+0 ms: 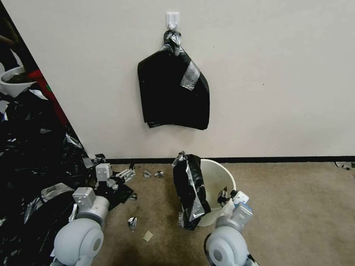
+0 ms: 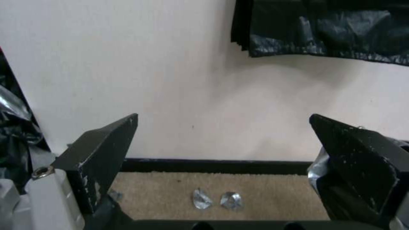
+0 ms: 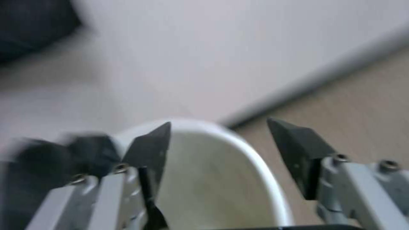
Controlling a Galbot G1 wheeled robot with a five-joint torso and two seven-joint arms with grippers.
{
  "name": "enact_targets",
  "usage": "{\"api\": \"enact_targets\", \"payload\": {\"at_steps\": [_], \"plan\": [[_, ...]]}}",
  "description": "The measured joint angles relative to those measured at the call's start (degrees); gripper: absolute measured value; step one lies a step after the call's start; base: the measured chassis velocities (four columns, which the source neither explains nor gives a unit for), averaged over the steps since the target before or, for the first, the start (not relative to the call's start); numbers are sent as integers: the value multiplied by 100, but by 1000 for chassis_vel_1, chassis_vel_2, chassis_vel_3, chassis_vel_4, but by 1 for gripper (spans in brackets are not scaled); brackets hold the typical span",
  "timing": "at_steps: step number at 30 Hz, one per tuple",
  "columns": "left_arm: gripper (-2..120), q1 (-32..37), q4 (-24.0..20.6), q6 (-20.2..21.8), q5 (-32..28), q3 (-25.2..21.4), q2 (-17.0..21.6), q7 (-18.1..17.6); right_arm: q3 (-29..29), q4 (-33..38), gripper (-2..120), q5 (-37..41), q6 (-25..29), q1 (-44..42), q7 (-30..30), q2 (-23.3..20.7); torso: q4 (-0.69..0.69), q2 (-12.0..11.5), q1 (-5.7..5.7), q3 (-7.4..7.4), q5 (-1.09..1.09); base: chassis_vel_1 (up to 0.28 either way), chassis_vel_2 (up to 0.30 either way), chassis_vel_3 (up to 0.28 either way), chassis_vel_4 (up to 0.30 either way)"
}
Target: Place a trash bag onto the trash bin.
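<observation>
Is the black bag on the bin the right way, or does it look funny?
Funny. The trash bag hangs crumpled over just one side of the trash bin, whose mouth is uncovered. Silvery scraps litter the carpet.

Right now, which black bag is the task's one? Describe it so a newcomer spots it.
Start at the beige wall, then drop to the carpet below the hanging stack of bags. There stands the white trash bin; the trash bag is draped over its left rim. Unlike the taped stack or the sheeting heap, it is single, thin and glinting.
</observation>
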Motion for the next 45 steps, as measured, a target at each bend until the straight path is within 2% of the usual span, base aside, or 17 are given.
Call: {"api": "enact_targets", "payload": {"at_steps": [2,3,6,7,10,12,16,19,21,26,29,31,32,34,35,37,45], "plan": [[100,-66,100,0,13,6,-7,1,-29,274,75,16,-171,102,-1119,-339,0,0,0,0,-1,0,0,0,0],[100,-66,100,0,13,6,-7,1,-29,274,75,16,-171,102,-1119,-339,0,0,0,0,-1,0,0,0,0],[100,-128,197,0,15,-27,-13,3,-138,466,88,1058,-1354,488,-1999,-546,1,0,0,0,0,0,0,0,0],[100,-128,197,0,15,-27,-13,3,-138,466,88,1058,-1354,488,-1999,-546,1,0,0,0,0,0,0,0,0],[100,-128,240,0,14,-101,12,5,-179,176,97,1419,-2383,885,-2304,-523,2,0,0,0,0,0,0,0,0],[100,-129,255,0,12,-120,16,5,-185,118,96,1431,-2509,934,-2306,-509,2,0,0,0,0,0,0,0,0],[100,-170,406,-14,-22,-216,37,4,-223,-162,80,1257,-2824,1102,-2151,-428,2,0,0,0,-1,0,0,0,0],[100,-183,439,-16,-37,-227,40,1,-227,-220,74,1170,-2840,1122,-2103,-412,2,0,0,1,0,0,0,0,0],[100,-216,504,-20,-78,-233,42,-5,-233,-321,60,978,-2850,1148,-2027,-386,2,0,0,1,-1,0,0,0,0],[100,-305,629,-24,-264,-104,3,-20,-226,-460,45,484,-2743,1110,-1968,-367,1,0,0,0,0,0,0,0,0],[100,-362,690,9,-456,165,-20,9,-163,-502,36,393,-2643,1093,-1967,-367,1,0,0,1,0,0,0,0,0],[100,-434,745,71,-640,534,-36,287,-100,-591,24,392,-2578,1106,-1974,-366,1,0,0,0,0,0,0,0,0],[100,-434,745,71,-640,534,-36,287,-100,-591,24,392,-2578,1106,-1974,-366,1,0,0,0,0,0,0,0,0],[100,-653,932,153,-896,1015,-168,487,-85,-676,12,248,-2427,1077,-1943,-326,1,0,0,1,0,0,0,0,0],[100,-653,932,153,-896,1015,-168,487,-85,-676,12,248,-2427,1077,-1943,-326,1,0,0,1,0,0,0,0,0],[100,-886,1193,172,-918,1367,-388,513,-95,-714,1,-18,-2323,1019,-1922,-294,1,0,0,1,1,0,0,0,0],[100,-1304,1754,317,-590,2001,-816,247,-53,-821,0,-1087,-2004,897,-2020,-277,0,0,0,1,1,0,0,0,0]]}}
